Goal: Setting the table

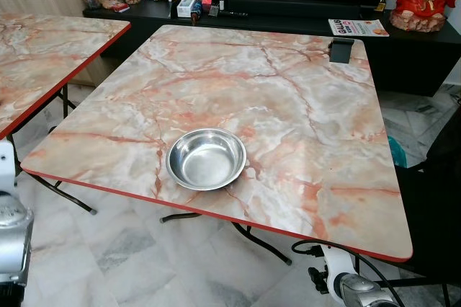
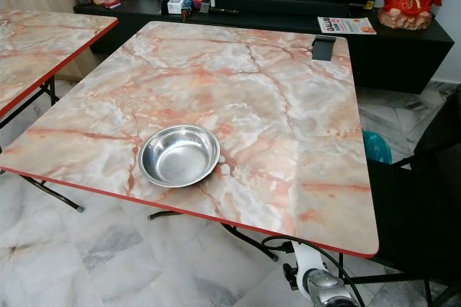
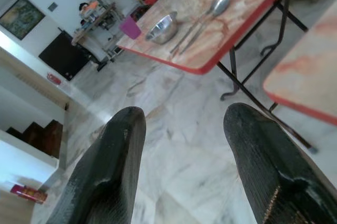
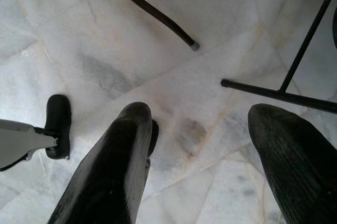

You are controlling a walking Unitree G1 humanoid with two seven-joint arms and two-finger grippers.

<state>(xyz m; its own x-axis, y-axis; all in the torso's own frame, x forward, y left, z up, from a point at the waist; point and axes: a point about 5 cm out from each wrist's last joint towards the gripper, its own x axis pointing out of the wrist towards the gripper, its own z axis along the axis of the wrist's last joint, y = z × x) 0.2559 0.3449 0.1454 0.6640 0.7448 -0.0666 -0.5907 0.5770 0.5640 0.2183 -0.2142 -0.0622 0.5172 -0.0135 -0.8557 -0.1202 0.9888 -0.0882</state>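
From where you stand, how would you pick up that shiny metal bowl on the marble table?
Probably by the rim. The steel bowl sits upright and empty near the front edge of the marble table, so I would come from above on the near side, one finger inside and one outside its thin sloping wall, since it looks too wide to span.

A bowl [image 1: 206, 158] is set on the counter [image 1: 288, 105] near its front edge, ahead of and between the left hand [image 3: 184, 145] and right hand [image 4: 205, 155], the latter held low over the floor [image 4: 105, 50]. A second counter [image 1: 43, 55] stands beyond the left hand.
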